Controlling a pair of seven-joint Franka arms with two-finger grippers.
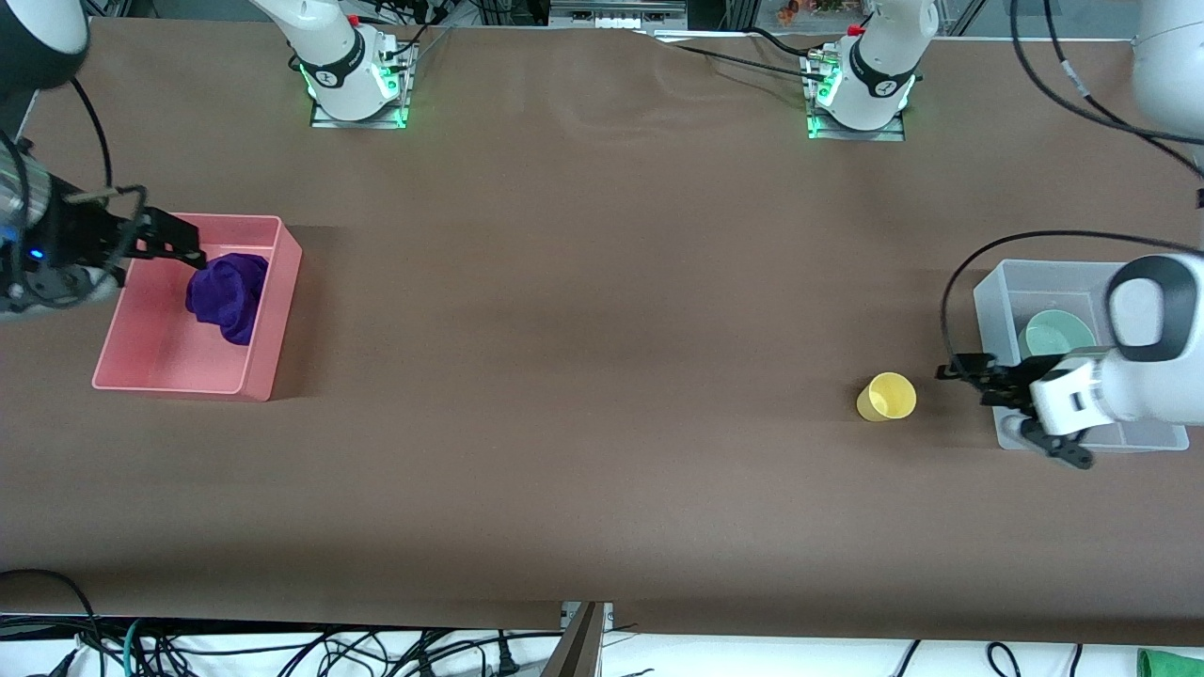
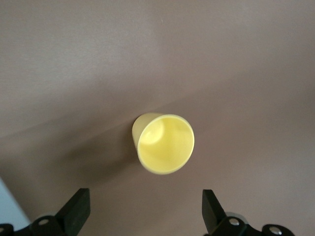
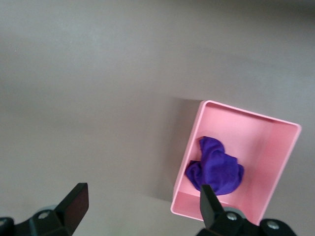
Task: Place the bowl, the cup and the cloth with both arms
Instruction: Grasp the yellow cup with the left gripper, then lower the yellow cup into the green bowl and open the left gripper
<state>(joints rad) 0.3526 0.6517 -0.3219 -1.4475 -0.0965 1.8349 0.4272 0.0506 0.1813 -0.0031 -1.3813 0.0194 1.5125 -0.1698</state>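
The purple cloth lies bunched in a pink bin at the right arm's end of the table. It also shows in the right wrist view. My right gripper is open and empty in the air over that bin's edge. The yellow cup sits on the bare table, its open mouth showing. My left gripper is open and empty beside the cup, apart from it, with the cup ahead of its fingers in the left wrist view. The mint-green bowl sits in a clear bin.
The clear bin stands at the left arm's end, right beside the left gripper. The brown table stretches wide between the two bins. Cables hang along the table edge nearest the front camera.
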